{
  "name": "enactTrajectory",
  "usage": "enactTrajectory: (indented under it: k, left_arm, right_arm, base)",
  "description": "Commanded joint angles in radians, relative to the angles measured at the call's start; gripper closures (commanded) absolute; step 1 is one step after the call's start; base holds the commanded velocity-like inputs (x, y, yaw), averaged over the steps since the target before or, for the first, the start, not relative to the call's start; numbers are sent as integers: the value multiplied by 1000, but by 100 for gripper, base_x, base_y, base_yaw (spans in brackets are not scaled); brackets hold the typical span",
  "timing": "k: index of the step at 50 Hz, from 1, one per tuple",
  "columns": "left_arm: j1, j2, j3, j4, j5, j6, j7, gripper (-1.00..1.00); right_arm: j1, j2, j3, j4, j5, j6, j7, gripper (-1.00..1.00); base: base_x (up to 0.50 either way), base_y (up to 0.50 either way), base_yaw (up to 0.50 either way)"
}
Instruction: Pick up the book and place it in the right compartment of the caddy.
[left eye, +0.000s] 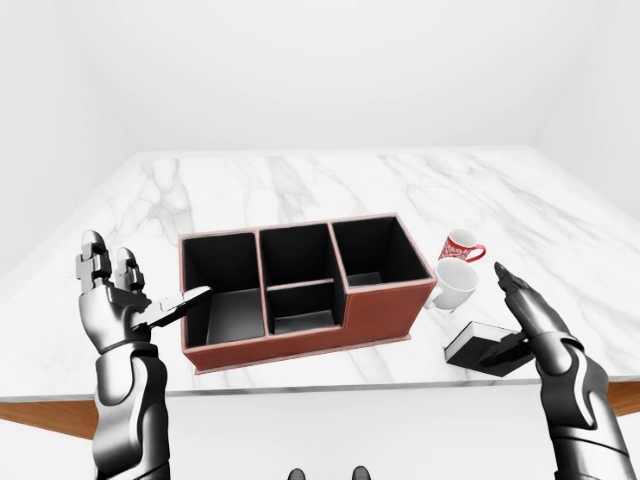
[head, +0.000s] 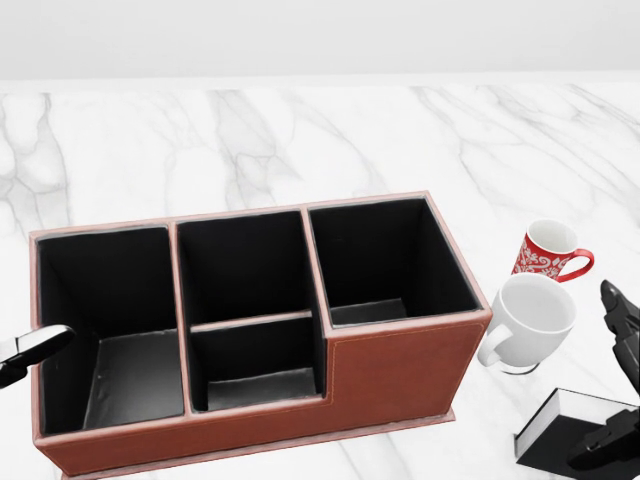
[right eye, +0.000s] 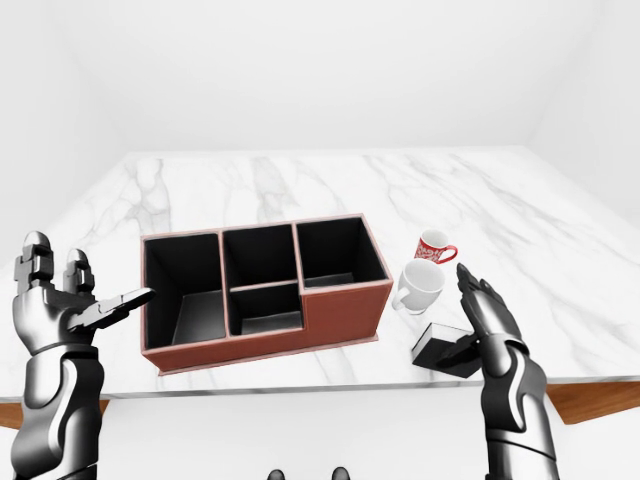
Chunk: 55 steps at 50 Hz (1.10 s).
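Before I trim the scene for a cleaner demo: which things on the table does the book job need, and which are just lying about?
Needed:
book, lying flat under the open right hand
caddy, its right compartment holding nothing

Lying about:
white mug
red patterned mug
left hand, open beside the caddy

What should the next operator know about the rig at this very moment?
Right robot hand: open, at the book, thumb low against it, no grasp closed.
Left robot hand: open, idle at the left of the caddy.
Book: lying flat on the counter, near its edge, below the white mug and red mug.
Done: reach only.
Left: grip, lift, put the book in the empty right compartment.
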Motion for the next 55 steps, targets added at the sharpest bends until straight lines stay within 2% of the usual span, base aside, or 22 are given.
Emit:
enactTrajectory:
  k: [1, 26, 27, 28, 29, 30, 39, 41, 55]
  left_arm:
    - [-1, 0, 0, 6, 1, -5, -1, -100]
    - [-3, 2, -3, 16, 2, -12, 0, -100]
    - [-4, 2, -3, 18, 2, -13, 0, -100]
    - [-4, 2, -3, 19, 2, -14, 0, -100]
    - [-4, 2, -3, 18, 1, -13, 0, -100]
    - [-3, 2, -3, 17, 1, -13, 0, -100]
    - [-2, 2, -3, 16, 1, -13, 0, -100]
    - [2, 1, -1, -2, -3, -1, 1, -100]
    - [0, -1, -2, 6, 2, -7, -1, -100]
  right_arm:
    - [-15, -12, 19, 58, 2, 0, -32, -100]
    - [6, -18, 32, 107, -40, 0, -29, -100]
    - [8, -16, 28, 88, -37, 0, -17, -12]
    - [11, -14, 27, 79, -37, 0, -12, 20]
    - [13, -13, 27, 78, -38, 0, -12, 82]
    - [11, -14, 27, 84, -37, 0, -15, 100]
    - [18, -10, 23, 67, -39, 0, -7, 100]
    - [28, -5, 19, 26, -43, 0, 11, 100]
    - [42, 17, 0, -47, -66, 0, 49, 100]
  base:
    - [0, 0, 0]
    - [0, 0, 0]
    - [0, 0, 0]
    - [0, 0, 0]
    - [0, 0, 0]
    - [0, 0, 0]
    - [0, 0, 0]
    - [0, 0, 0]
    - [0, 0, 0]
